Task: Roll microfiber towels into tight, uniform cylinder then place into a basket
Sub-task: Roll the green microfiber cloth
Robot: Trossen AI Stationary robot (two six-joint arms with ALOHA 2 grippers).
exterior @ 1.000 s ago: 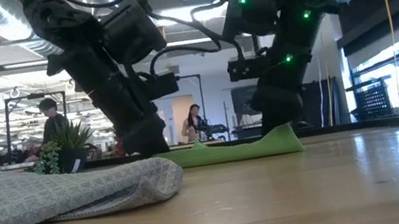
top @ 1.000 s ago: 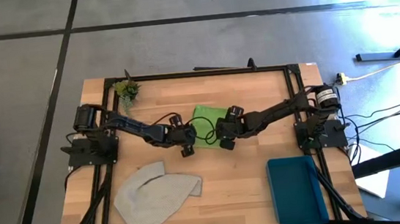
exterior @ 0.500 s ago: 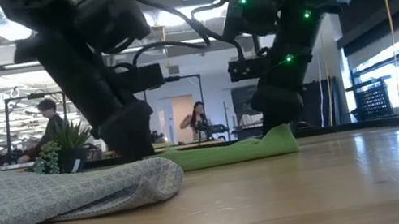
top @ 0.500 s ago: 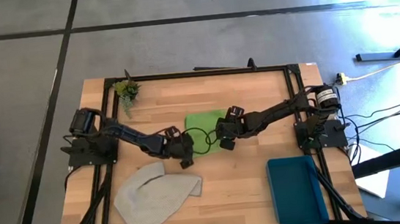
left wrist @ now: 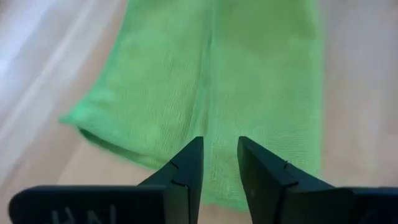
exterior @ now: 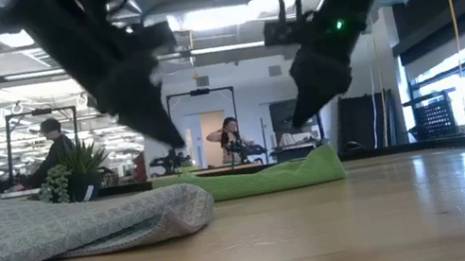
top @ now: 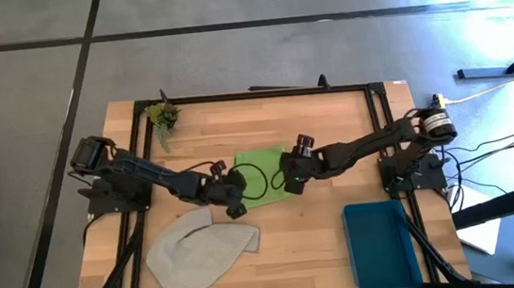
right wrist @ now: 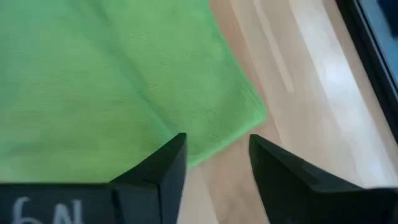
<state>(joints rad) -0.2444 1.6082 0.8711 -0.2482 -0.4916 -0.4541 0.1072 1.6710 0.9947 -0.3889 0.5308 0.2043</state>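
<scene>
Centrally on the table [top: 330, 118] lies the lime green towel [top: 261, 166], flat. Left gripper [top: 234, 194] and right gripper [top: 290, 176] flank its near corners, fingers parted, grasping nothing. Grey-beige towel [top: 196, 252] lies crumpled front-left; teal basket [top: 380, 243] front-right.

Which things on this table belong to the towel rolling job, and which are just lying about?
Belongs to the job:
green towel, between the left hand and right hand
grey towel
teal basket, nothing in it

Just lying about:
plant sprig at the table's far left corner
</scene>
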